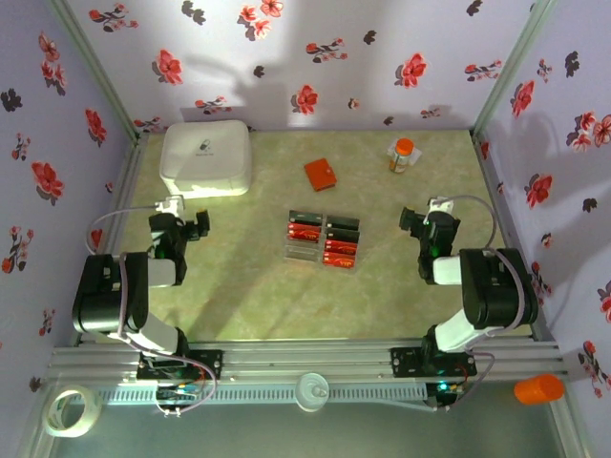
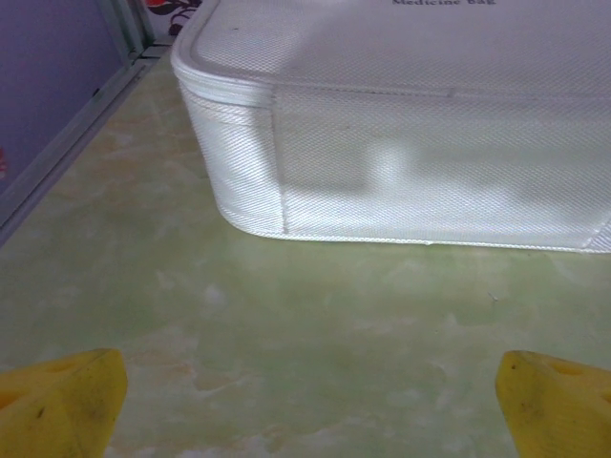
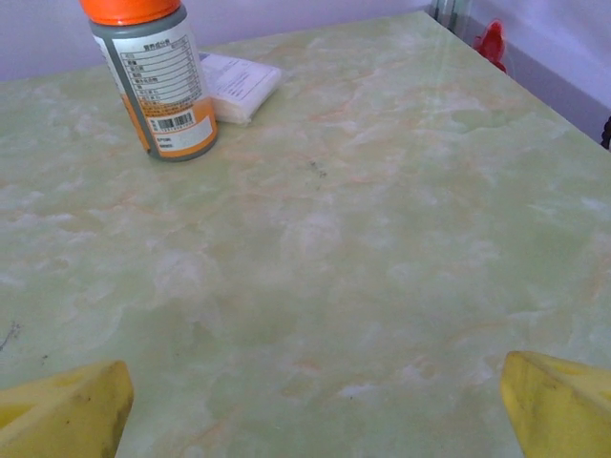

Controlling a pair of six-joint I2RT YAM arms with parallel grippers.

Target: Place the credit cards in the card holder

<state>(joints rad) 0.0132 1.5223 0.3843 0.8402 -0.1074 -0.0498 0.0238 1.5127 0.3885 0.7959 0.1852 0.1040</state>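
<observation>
While left gripper [image 1: 196,227] and right gripper [image 1: 415,221] both gape wide, holding nothing, credit cards [image 1: 325,240] lie between them. Card holder [image 1: 321,174] sits farther ahead, untouched.

Bench [image 1: 248,296]: pale green marbled top.
White textured medicine bag [image 1: 206,157]: far left corner.
Orange-capped bottle [image 1: 403,155]: upright, far right.
Flat white packet [image 3: 239,86]: just beside the bottle.
Tape roll [image 1: 72,412]: near left, beyond the rail.
Orange cylinder [image 1: 538,389]: near right, beyond the rail.
</observation>
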